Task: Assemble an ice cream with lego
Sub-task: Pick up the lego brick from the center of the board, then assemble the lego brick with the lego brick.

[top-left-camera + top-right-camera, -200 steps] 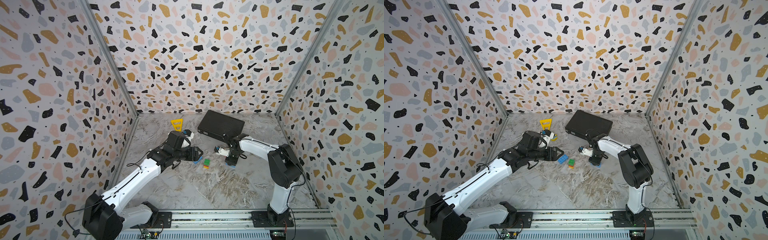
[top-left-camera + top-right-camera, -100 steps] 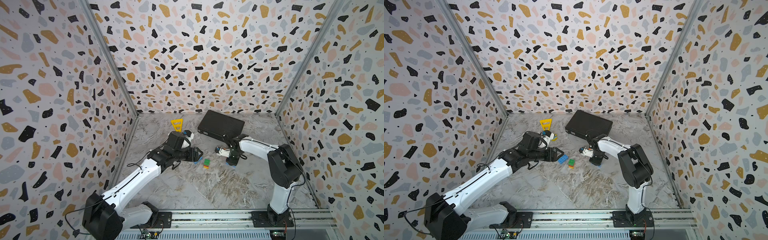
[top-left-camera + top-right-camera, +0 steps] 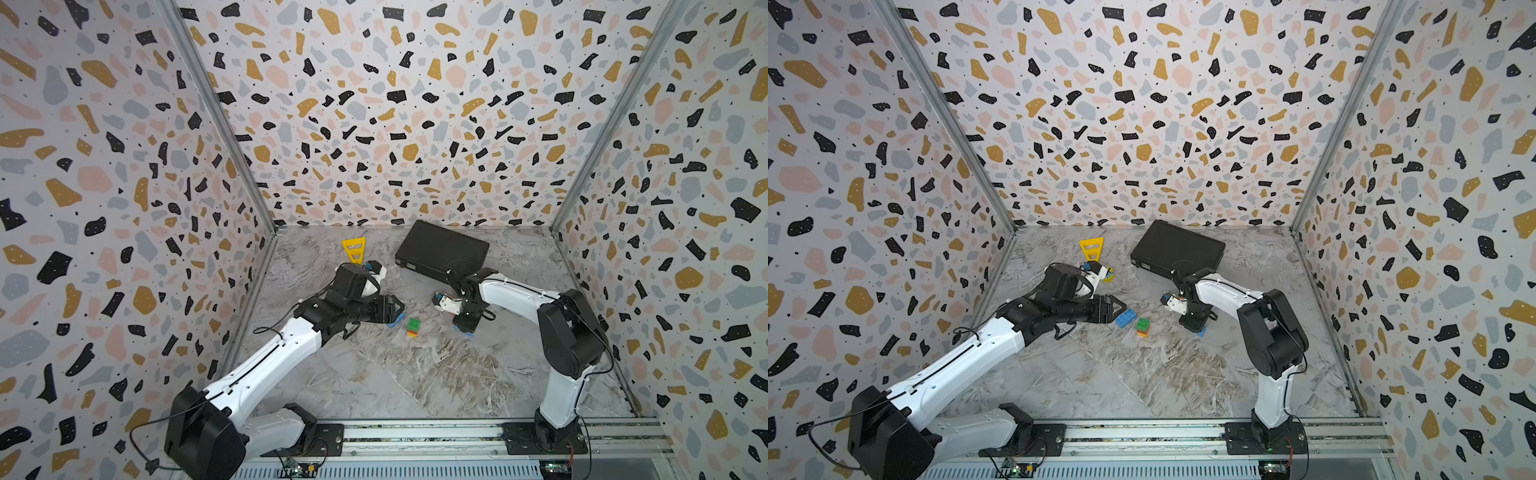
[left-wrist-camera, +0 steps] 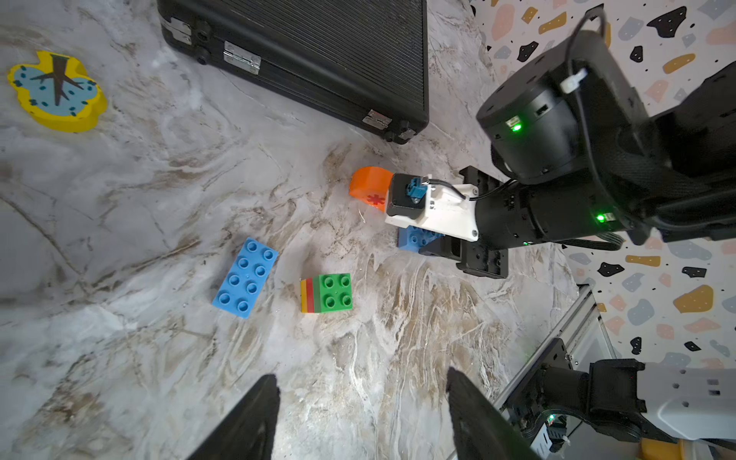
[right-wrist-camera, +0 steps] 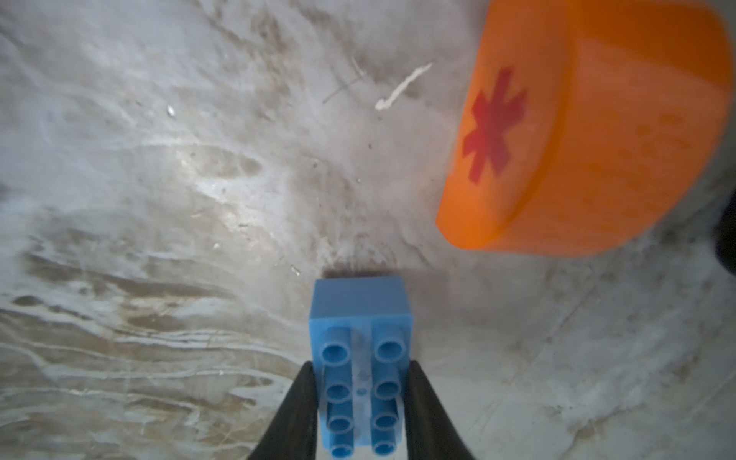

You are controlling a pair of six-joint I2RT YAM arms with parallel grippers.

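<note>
Snugly inside right pincer (image 5: 361,368): blue brick (image 5: 360,314)

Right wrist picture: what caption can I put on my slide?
Right pincer shut on a blue studded plastic brick, an orange half-round plastic brick with a red asterisk apart nearby.

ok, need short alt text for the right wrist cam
The right gripper is shut on the sides of a blue brick, studs toward the camera, over a marbled grey table. An orange half-round brick with a red asterisk lies close by, not touching it.
</note>
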